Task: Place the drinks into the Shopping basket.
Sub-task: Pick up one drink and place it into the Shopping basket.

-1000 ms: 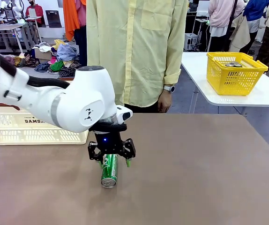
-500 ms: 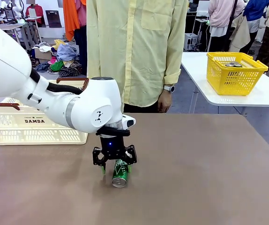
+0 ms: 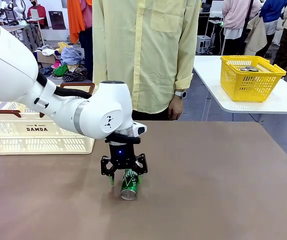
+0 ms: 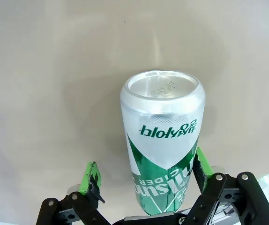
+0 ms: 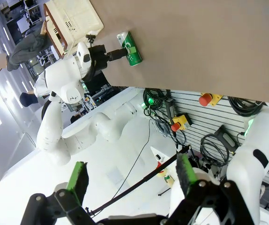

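A green drink can (image 3: 129,185) lies on its side on the brown table, silver end toward the camera. My left gripper (image 3: 125,178) is down over it, open, one green pad on each side of its rear half. In the left wrist view the can (image 4: 162,136) lies between the fingers (image 4: 89,176), close against the right one, while a gap remains on the left. The cream-white Shopping basket (image 3: 38,134) stands at the table's left edge, behind my left arm. My right gripper (image 5: 130,177) is open with nothing in it, well away from the table; its view shows the can (image 5: 130,48) and the basket (image 5: 73,18) far off.
A person in a pale yellow shirt (image 3: 146,55) stands at the far edge of the table, one hand hanging down. A bright yellow mesh basket (image 3: 251,75) sits on a separate white table at the back right. The right half of the brown table (image 3: 223,175) is bare.
My left gripper has moved right and a little nearer the camera. The can has shifted right with it and now lies slightly turned. The jaws have stayed open.
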Tool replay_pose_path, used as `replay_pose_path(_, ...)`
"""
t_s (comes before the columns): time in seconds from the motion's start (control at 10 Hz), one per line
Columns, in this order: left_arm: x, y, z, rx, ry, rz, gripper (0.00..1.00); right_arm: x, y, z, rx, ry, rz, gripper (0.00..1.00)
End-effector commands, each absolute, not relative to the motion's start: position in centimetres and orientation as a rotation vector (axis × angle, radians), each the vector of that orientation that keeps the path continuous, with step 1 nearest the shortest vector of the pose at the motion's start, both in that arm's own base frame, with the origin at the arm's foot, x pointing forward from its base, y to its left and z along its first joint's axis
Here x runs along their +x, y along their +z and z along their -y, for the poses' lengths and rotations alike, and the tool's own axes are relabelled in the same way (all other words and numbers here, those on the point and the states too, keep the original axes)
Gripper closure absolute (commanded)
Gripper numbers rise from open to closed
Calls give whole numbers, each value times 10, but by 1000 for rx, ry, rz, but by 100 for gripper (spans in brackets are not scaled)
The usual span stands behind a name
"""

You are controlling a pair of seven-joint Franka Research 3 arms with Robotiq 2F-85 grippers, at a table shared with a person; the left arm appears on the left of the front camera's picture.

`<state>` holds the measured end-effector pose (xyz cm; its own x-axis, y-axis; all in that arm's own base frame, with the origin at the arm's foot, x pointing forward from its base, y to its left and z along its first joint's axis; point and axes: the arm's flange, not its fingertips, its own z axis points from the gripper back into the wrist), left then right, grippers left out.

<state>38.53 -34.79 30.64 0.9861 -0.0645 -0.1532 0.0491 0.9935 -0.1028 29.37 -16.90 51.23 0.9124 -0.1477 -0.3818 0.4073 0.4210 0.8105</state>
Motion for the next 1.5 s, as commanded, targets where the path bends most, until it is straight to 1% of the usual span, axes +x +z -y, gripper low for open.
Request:
replay_pose_path(0.0,388,307,352,-67,-49,-141,0,291,514,173,1068,-329,-267,0)
replay_pose_path(0.1,388,306,353,-65,-66,-121,27,291,514,173,1068,-329,-267,0)
replay_pose_path(0.2,386,307,354,-63,-77,-102,87,291,514,173,1068,-329,-267,0)
replay_pose_path(0.3,385,308,355,-56,-78,-88,100,291,514,173,1068,-329,-267,0)
replay_pose_path(1.0,384,310,353,-52,-93,-95,100,291,514,173,1068,-329,-267,0)
replay_pose_path(1.1,384,326,343,-34,-71,-57,100,291,514,173,1068,-329,-267,0)
replay_pose_path(1.2,384,367,323,-67,-143,-45,100,291,514,173,1068,-329,-267,0)
replay_pose_path(1.3,374,431,301,-102,-174,9,100,291,514,173,1068,-329,-267,0)
replay_pose_path(1.4,366,485,285,-109,-210,-6,100,291,514,173,1068,-329,-267,0)
